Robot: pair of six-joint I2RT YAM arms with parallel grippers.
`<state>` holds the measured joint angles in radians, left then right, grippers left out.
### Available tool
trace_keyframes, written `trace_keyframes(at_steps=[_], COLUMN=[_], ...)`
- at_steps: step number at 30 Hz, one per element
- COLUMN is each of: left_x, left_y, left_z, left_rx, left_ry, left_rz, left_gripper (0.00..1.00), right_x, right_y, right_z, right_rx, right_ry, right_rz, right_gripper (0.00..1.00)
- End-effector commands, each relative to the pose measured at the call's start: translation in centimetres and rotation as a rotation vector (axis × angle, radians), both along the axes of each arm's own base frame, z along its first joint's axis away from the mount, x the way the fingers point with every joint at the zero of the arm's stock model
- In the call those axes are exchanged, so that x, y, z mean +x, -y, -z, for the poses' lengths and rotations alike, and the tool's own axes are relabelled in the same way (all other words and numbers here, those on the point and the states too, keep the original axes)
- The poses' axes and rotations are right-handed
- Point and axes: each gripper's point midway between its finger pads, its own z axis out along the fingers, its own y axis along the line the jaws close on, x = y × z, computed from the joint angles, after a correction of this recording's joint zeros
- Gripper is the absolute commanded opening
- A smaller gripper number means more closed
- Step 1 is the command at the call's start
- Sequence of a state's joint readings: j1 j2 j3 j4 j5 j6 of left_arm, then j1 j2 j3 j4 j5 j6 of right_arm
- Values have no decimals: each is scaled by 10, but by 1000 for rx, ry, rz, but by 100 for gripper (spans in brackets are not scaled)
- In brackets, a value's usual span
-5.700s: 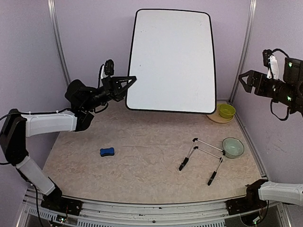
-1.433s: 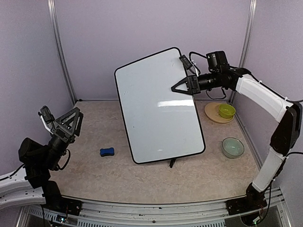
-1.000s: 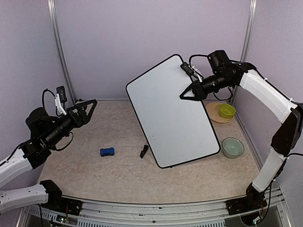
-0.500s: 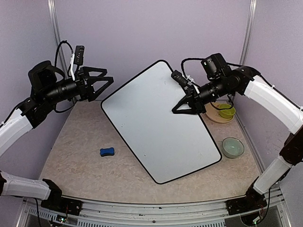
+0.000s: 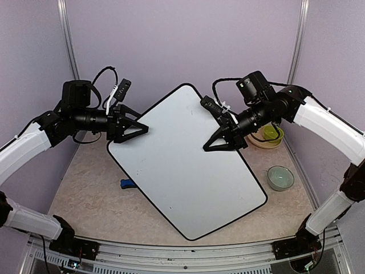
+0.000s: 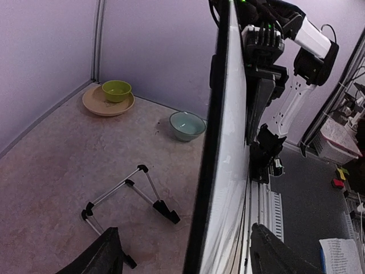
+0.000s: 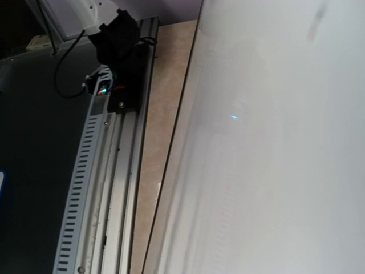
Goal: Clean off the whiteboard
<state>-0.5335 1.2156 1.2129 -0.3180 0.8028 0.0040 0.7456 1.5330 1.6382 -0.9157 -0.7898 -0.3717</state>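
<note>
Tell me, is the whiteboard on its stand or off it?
Off it: the whiteboard is held tilted by the right claw; the stand sits bare.

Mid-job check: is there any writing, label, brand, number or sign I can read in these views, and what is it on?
No text can be read in any view.
whiteboard: its face shows no writing, only glare.
printed sheet, off the table at the lower right of the left wrist view: it carries lines of print that are too small to read.
</note>
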Motion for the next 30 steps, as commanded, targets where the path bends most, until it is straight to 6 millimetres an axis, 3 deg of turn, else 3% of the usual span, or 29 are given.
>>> trace_keyframes(at_steps=[1,3,9,15,17,22,26,30], left_x=[-14,-15,-18,-13,-9,0,-5,-12], left_y=[5,7,11,6,0,-20,-29,-35], left_z=[10,15,23,17,9,-13,-27,-38], left_rx=[31,35,28,-20,-60,-184,-257,-306], left_ry=[-21,-41,-71,-90,-82,-40,5,51], left_rz=[82,103,146,128,91,-21,-45,-56], left_gripper=[66,54,3,0,0,0,0,0], right_x=[-13,-15,-11,1,6,23,35,53], right_y=[-4,-4,-3,2,5,12,24,49], right_z=[-6,-5,-1,1,0,-17,-35,-59], right_rx=[37,33,20,-5,-8,17,58,123], right_ry=[75,78,101,178,209,266,290,329], right_rz=[-66,-69,-58,7,37,149,244,427], right_gripper=[0,0,0,2,14,68,86,100])
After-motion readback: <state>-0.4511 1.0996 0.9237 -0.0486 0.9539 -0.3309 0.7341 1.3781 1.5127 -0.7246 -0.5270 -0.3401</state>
